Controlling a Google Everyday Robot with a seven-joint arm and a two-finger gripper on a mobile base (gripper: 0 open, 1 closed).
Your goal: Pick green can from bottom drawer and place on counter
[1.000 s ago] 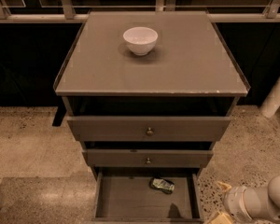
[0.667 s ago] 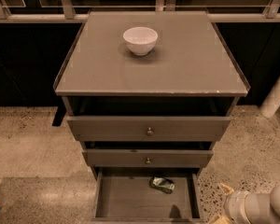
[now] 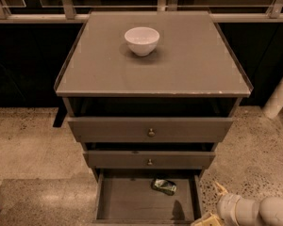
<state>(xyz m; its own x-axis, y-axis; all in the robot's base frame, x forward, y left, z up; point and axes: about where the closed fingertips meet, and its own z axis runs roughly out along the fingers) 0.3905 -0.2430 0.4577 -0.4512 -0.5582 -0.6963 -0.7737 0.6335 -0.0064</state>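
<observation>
The bench (image 3: 179, 69) is a flat grey cabinet top. Its left half carries only a white bowl (image 3: 142, 40), which stands upright toward the rear edge, a little left of the middle. That leaves the front edge and the whole right side bare, so there seems to be plenty of room to set a can down without knocking the bowl.

Under the front edge, three drawers step outward like stairs. The top drawer (image 3: 108, 128) is pulled out a little and the middle drawer (image 3: 113, 159) about the same. The bottom drawer (image 3: 127, 201) reaches furthest forward, so its flat floor is open to a reach from above.

The green can (image 3: 163, 186) lies on its side on that floor, right of the drawer's middle. It sits toward the back, just in front of the middle drawer's face. Being tipped over and dented, it would likely roll or skid if nudged from one side. The overhanging drawer above it leaves little room behind it.

The claw (image 3: 206, 219) is low at the picture's bottom edge, beside the drawer's right wall and below the bench's front right corner. It is near the can but apart from it. Both of its fingers show ahead of the pale wrist (image 3: 236, 206). They are wide apart. The pick looks not yet begun.
</observation>
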